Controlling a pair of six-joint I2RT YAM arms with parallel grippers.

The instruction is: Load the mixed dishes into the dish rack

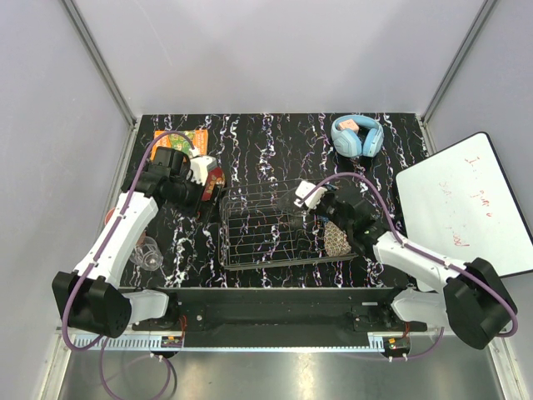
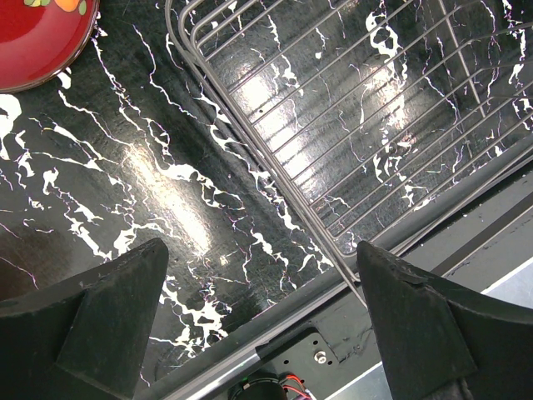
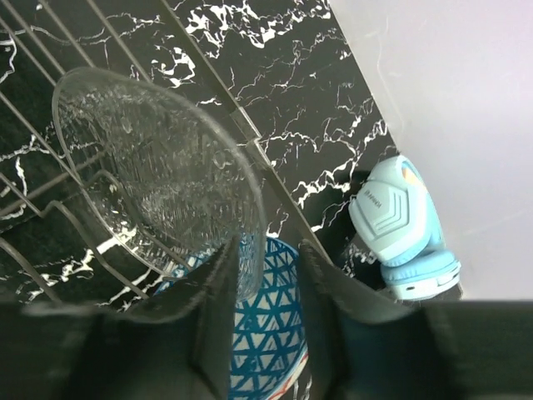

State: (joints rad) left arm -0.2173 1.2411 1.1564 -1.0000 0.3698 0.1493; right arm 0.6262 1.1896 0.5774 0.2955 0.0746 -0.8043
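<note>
The right gripper had its fingers slightly parted on either side of the rim of the clear glass bowl. The bowl stood on edge among the dish rack wires at the left of the frame, with the blue patterned bowl showing through the gap. The left gripper hung wide open and empty over the table, with the glossy red plate at upper left.
</note>
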